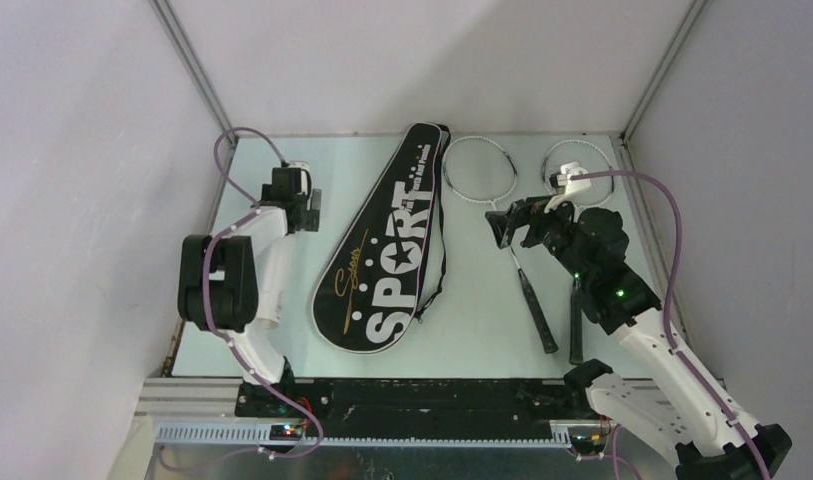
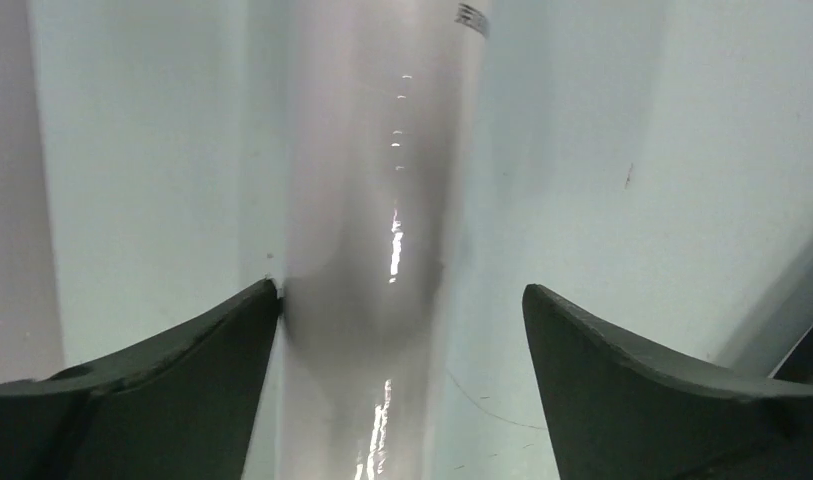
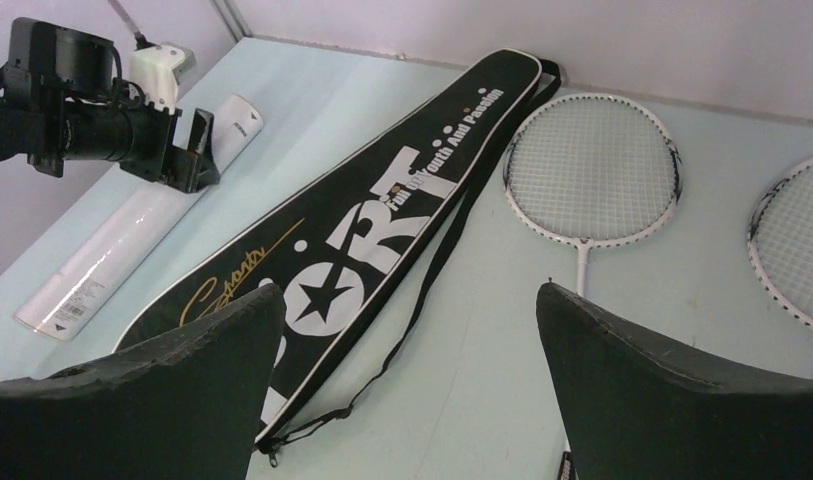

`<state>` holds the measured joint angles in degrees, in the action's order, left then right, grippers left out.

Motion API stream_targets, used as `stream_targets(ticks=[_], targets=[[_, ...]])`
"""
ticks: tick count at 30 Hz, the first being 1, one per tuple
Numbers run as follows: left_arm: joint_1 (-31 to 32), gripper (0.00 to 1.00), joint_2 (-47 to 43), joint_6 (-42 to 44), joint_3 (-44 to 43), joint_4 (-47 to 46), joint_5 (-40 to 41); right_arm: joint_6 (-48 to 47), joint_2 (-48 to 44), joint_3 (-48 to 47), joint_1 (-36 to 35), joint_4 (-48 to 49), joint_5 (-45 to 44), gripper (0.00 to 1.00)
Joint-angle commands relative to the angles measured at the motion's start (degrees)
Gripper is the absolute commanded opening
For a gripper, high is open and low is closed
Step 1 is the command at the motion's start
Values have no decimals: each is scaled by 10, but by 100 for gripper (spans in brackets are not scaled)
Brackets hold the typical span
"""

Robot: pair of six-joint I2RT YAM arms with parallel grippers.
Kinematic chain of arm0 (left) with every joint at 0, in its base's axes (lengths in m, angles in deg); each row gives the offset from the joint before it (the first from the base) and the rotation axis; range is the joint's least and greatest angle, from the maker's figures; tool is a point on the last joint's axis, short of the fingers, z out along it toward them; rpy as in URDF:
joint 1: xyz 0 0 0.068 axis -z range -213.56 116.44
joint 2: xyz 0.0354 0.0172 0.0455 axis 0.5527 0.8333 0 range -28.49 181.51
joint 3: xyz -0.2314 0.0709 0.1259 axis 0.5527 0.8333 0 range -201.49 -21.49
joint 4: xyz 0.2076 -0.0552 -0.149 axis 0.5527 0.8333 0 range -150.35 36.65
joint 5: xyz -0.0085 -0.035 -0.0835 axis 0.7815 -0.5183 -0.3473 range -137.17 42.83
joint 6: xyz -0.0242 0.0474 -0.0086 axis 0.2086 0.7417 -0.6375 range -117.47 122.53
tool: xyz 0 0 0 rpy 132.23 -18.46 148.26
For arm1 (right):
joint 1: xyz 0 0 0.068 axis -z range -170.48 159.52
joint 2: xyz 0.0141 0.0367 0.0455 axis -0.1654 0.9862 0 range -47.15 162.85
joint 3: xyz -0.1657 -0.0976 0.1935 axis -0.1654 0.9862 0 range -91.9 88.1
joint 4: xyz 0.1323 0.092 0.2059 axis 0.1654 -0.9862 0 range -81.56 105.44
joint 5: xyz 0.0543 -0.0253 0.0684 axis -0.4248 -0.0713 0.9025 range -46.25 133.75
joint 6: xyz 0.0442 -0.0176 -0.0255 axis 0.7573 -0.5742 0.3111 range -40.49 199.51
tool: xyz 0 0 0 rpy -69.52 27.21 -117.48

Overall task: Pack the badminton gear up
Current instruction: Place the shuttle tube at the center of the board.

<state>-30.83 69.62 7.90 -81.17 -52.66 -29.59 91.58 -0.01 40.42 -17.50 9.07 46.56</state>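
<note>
The black "SPORT" bag (image 1: 392, 240) lies flat at mid-table and also shows in the right wrist view (image 3: 382, 210). Two white rackets lie to its right. One (image 1: 479, 170) is partly hidden by my right gripper. The other (image 1: 579, 165) is partly under my right arm (image 3: 797, 240). The white tube (image 1: 270, 295) lies along the left side (image 3: 132, 235). My left gripper (image 1: 307, 205) is open and low over the tube (image 2: 362, 150), its left finger (image 2: 182, 370) against the tube's side. My right gripper (image 1: 510, 222) is open and empty above the first racket's shaft. No shuttlecocks are in view.
Grey walls close in the pale green table on three sides. The bag's black strap (image 3: 452, 240) trails loose along its right edge. The rackets' black handles (image 1: 537, 315) point toward the near edge, by my right arm.
</note>
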Motion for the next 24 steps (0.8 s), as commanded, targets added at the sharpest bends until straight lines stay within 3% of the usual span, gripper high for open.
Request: stream_targets(ticks=[1, 6, 17, 21, 24], targets=[[-1, 97, 34, -16, -52, 73, -81, 7, -2, 0, 11, 0, 11, 99], [-2, 100, 24, -18, -54, 78, -92, 6, -14, 3, 19, -4, 17, 99], [4, 100, -199, -81, 35, -3, -180, 74, -50, 40, 46, 10, 3, 99], [40, 100, -254, -106, 64, -1, -210, 109, -81, 67, 64, 26, 22, 99], [115, 100, -281, -117, 86, 7, -221, 135, -96, 95, 77, 43, 47, 99]])
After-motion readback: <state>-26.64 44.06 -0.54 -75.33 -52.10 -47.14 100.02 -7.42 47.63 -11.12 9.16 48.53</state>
